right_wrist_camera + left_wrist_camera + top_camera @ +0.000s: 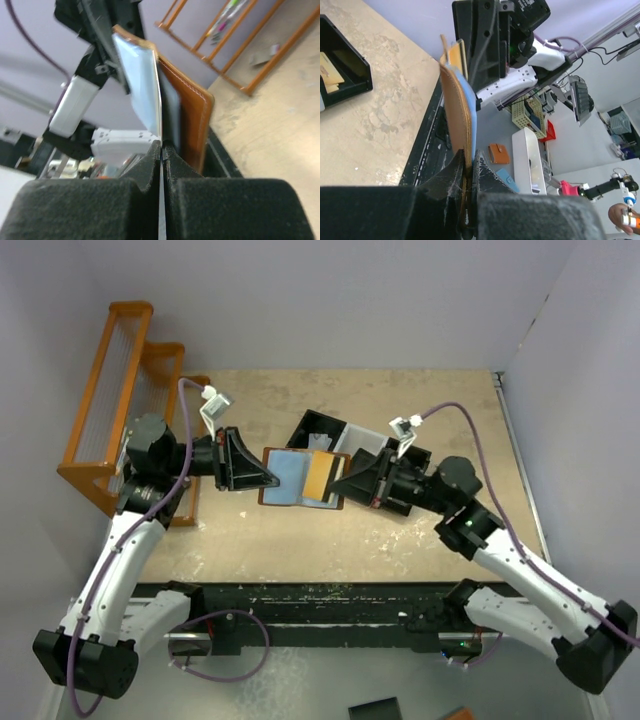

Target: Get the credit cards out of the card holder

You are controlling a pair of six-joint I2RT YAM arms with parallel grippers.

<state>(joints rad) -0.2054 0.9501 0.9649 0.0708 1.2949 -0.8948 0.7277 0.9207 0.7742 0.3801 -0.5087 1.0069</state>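
The card holder (290, 478), brown leather with pale blue lining, is held open and off the table between both arms. My left gripper (272, 478) is shut on its left edge. In the left wrist view the jaws (468, 167) pinch the brown leather flap (455, 105) edge-on. A gold-orange credit card (320, 475) lies across the holder's right half. My right gripper (338, 481) is shut on that card's right edge. In the right wrist view the card (160, 112) runs as a thin line into the shut gripper (162, 148), with the holder's brown cover (192, 115) beside it.
A black-and-white tray (345, 435) sits on the table just behind the holder; it also shows in the left wrist view (342, 75) with tan items inside. An orange wire rack (120, 390) stands at the table's left edge, seen too from the right wrist (235, 55).
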